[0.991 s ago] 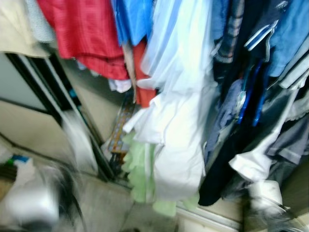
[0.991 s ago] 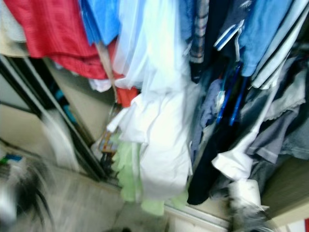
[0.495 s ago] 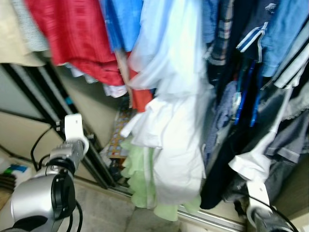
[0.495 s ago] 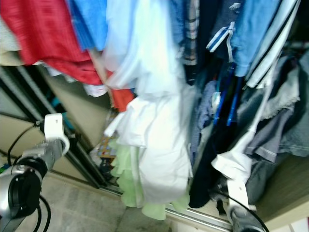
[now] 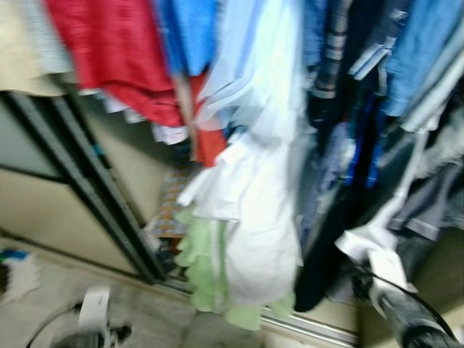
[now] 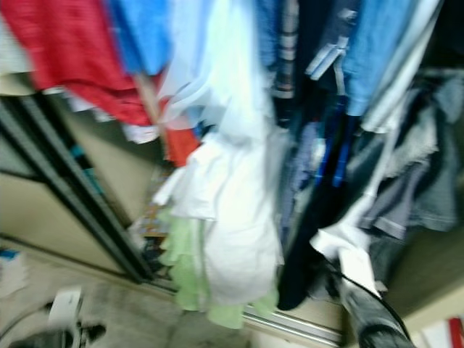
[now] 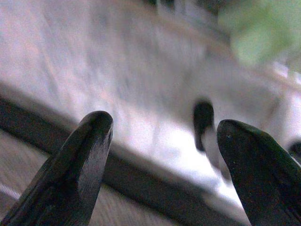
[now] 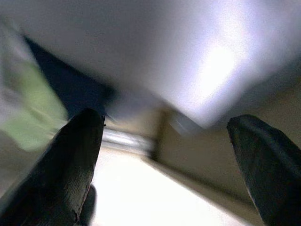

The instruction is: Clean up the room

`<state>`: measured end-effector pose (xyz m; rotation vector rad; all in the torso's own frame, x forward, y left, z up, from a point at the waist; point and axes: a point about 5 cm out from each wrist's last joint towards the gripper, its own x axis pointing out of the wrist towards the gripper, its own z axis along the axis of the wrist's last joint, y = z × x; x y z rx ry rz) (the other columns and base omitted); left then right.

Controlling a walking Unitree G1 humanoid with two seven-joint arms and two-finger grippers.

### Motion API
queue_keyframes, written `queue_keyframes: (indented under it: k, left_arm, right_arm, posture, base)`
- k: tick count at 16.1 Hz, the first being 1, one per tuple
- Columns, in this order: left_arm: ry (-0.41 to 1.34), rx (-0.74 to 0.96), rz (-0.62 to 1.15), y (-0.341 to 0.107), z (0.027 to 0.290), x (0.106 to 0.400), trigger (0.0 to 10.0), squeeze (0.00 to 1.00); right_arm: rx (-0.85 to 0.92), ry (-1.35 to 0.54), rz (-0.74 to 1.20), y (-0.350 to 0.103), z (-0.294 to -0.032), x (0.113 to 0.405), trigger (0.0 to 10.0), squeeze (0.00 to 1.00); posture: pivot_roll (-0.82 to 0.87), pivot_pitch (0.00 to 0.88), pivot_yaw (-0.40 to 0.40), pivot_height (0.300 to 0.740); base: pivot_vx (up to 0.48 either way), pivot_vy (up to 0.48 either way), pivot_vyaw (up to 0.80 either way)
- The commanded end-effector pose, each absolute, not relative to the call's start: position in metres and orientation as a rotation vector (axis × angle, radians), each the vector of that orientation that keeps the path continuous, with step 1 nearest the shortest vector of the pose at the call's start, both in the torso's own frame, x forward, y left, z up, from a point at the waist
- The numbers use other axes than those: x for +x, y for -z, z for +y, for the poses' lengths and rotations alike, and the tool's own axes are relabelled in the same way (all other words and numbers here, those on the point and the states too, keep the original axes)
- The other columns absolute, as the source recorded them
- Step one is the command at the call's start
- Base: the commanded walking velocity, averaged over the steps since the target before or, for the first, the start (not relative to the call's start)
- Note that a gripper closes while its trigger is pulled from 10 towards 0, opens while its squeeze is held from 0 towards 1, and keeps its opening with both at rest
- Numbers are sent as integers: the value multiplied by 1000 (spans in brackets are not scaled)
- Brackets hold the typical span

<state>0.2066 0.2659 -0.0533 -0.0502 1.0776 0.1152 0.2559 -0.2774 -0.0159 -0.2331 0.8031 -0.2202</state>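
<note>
White shirt (image 5: 257, 217) hangs in closet; wrist views: both tools (image 7: 160, 169) (image 8: 174, 169) apart, empty.

soft cloth garments (image 5: 254, 210), matt grey floor (image 5: 152, 319), dark metal door frame (image 5: 101, 210)

**Where the four cameras looked**

The two head eyes looked forward and down, close upon hanging clothes (image 5: 254, 145) in an open closet, both blurred; they shared the white garment (image 6: 232, 217) and the pale green hem (image 5: 210, 275); the left wrist camera looked along its spread fingers (image 7: 70, 174) at the floor (image 7: 94, 70), very near; the right wrist camera looked along its parted fingers (image 8: 66, 169) low toward the closet's foot.
</note>
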Motion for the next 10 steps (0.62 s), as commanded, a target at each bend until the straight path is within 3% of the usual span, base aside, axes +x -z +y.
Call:
queue_keyframes:
  k: [1, 6, 10]
  left_arm:
    - [-106, 1, 1039, 43, 275, 217, 10000, 0]
    - [-113, -33, 992, 44, 276, 215, 10000, 0]
    - [-117, -26, 967, 43, 276, 216, 10000, 0]
  right_arm:
    - [-245, 222, 848, 23, -280, 245, 10000, 0]
    - [-266, 247, 784, 17, -288, 248, 10000, 0]
    - [-245, 265, 622, -21, -294, 286, 10000, 0]
  posture:
    - [-115, 0, 100, 740]
    - [-112, 0, 107, 740]
    - [-122, 0, 106, 740]
  base:
    - [0, 0, 0]
    - [0, 0, 0]
    - [0, 0, 0]
